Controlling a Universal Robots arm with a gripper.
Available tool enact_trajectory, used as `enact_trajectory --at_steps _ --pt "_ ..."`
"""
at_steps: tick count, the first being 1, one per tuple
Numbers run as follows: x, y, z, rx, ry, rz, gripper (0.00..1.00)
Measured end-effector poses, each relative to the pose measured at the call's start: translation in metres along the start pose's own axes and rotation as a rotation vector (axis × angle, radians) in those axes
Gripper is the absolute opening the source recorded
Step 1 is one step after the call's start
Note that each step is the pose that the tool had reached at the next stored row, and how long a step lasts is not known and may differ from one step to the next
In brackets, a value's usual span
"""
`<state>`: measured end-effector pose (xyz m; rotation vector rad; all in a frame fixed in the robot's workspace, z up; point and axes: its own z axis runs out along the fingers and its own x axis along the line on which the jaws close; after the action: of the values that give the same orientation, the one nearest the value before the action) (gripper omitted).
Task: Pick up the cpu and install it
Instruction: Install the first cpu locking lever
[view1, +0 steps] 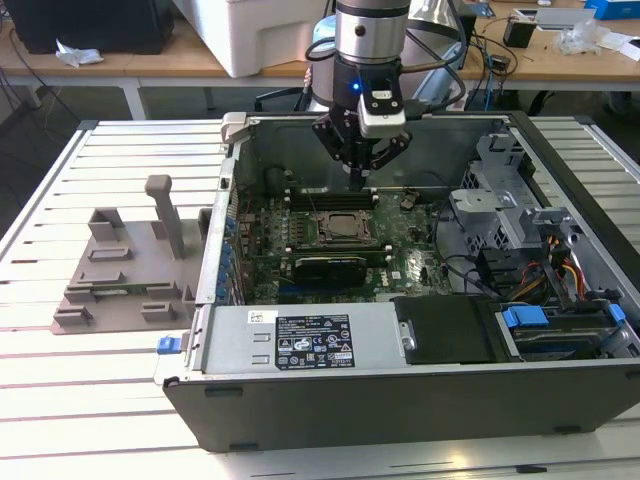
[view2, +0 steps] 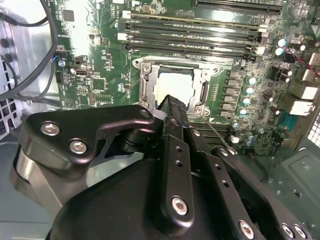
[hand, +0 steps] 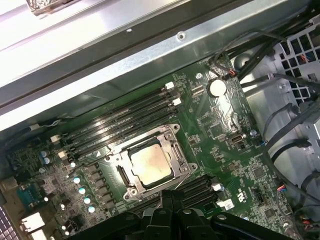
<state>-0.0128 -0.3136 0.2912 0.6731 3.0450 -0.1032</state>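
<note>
The cpu (hand: 150, 163), a flat square chip with a shiny silver-grey top, lies in the motherboard socket (hand: 176, 150), inside the socket's metal frame. It shows in both wrist views, also as a bright square cpu (view2: 176, 84). My gripper (view1: 358, 182) hangs inside the open computer case, a short way above the socket (view1: 345, 228) and just behind it. Its black fingers (view2: 174, 107) are pressed together and hold nothing. In the first wrist view the gripper (hand: 169, 195) tips sit just off the socket's edge.
The open computer case (view1: 400, 400) lies on a slatted metal table (view1: 120, 160). A grey plastic holder tray (view1: 120, 270) stands at the exterior view's left. Memory slots (hand: 120, 122), cables (hand: 285, 135) and a drive cage (view1: 560, 250) surround the socket.
</note>
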Motion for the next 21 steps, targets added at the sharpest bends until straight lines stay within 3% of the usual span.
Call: enact_trajectory --at_steps 14,15,17,18,19,21 --pt "0.0000 0.0000 -0.0001 -0.0060 -0.0074 -0.133 0.11" --pt "0.0000 -0.0001 -0.0001 -0.0123 -0.0056 -0.141 0.11" --pt "0.0000 0.0000 0.0000 -0.0472 0.0071 -0.149 0.11" --pt "0.0000 0.0000 0.0000 -0.0560 0.0104 -0.150 0.11" --pt "0.0000 0.0000 0.0000 -0.0639 0.0133 -0.151 0.11" --pt "0.0000 0.0001 0.0000 -0.0658 0.0135 -0.163 0.11"
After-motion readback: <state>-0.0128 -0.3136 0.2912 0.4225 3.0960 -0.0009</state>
